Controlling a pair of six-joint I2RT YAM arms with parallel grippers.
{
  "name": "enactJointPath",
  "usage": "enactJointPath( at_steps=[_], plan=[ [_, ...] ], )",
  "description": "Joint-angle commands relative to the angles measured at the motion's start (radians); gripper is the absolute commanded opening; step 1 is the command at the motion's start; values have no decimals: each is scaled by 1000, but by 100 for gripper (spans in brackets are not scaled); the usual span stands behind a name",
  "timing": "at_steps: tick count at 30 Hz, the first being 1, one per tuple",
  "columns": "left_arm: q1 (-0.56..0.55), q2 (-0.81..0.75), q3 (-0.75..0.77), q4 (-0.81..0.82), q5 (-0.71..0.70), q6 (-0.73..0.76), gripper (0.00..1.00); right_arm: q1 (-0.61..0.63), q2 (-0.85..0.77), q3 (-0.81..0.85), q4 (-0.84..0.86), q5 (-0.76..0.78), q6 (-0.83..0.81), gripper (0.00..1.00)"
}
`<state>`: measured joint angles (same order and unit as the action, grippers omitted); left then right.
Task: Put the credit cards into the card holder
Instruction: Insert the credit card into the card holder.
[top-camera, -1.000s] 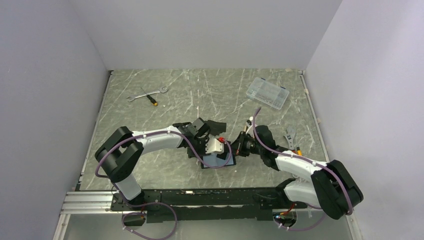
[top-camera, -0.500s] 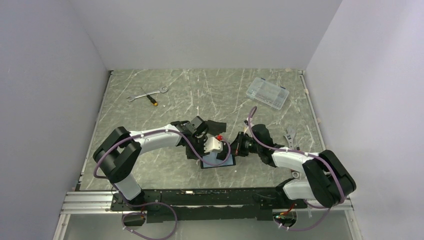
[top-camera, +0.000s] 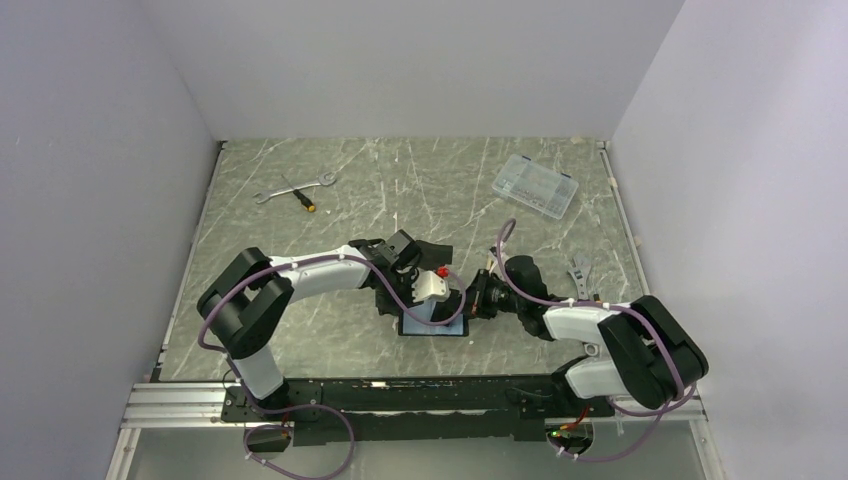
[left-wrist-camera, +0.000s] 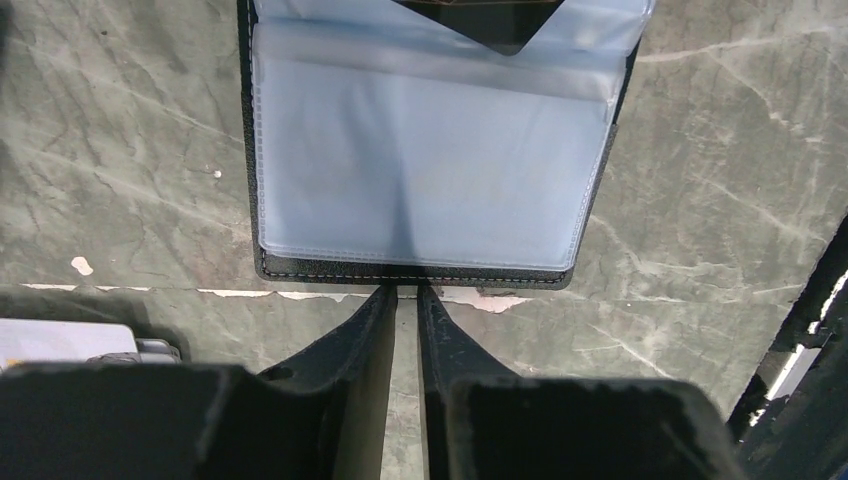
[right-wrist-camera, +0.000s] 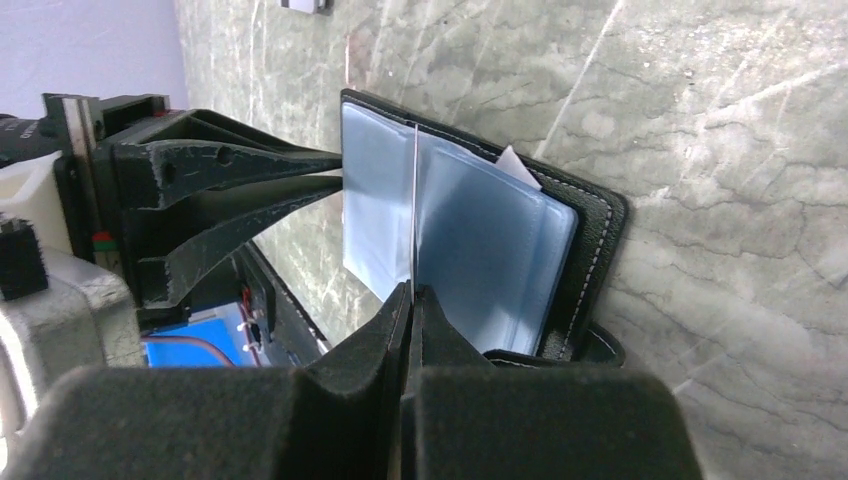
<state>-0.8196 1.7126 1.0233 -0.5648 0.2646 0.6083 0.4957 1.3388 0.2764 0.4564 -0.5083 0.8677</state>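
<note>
Right gripper (right-wrist-camera: 411, 290) pinches a thin sheet (right-wrist-camera: 413, 200) above the open card holder (right-wrist-camera: 598, 240); left gripper (left-wrist-camera: 405, 291), jaws slightly parted, meets its near edge.

No text, label, brand, number or sign can be read in any of the views. The card holder (left-wrist-camera: 420, 180) shows only plain pale blue-grey clear sleeves inside a black stitched edge, with no print on them. The clear plastic organiser box (top-camera: 535, 185), which lies well beyond the card holder towards the back wall, is too small to show any marking.
</note>
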Motion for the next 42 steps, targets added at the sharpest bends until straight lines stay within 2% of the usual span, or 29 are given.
enactJointPath(
  at_steps=[1,7,28,42],
  plan=[
    [-4,31,14,1,-32,0,19,-3,-54,6,32,2,4,0],
    [-3,16,-1,-4,-35,-2,15,-6,-107,12,-4,24,3,0],
    [-10,5,-20,3,-35,-10,13,62,50,-26,176,15,68,0],
    [-14,-3,-24,8,-43,-9,12,70,66,-41,123,3,46,0]
  ],
)
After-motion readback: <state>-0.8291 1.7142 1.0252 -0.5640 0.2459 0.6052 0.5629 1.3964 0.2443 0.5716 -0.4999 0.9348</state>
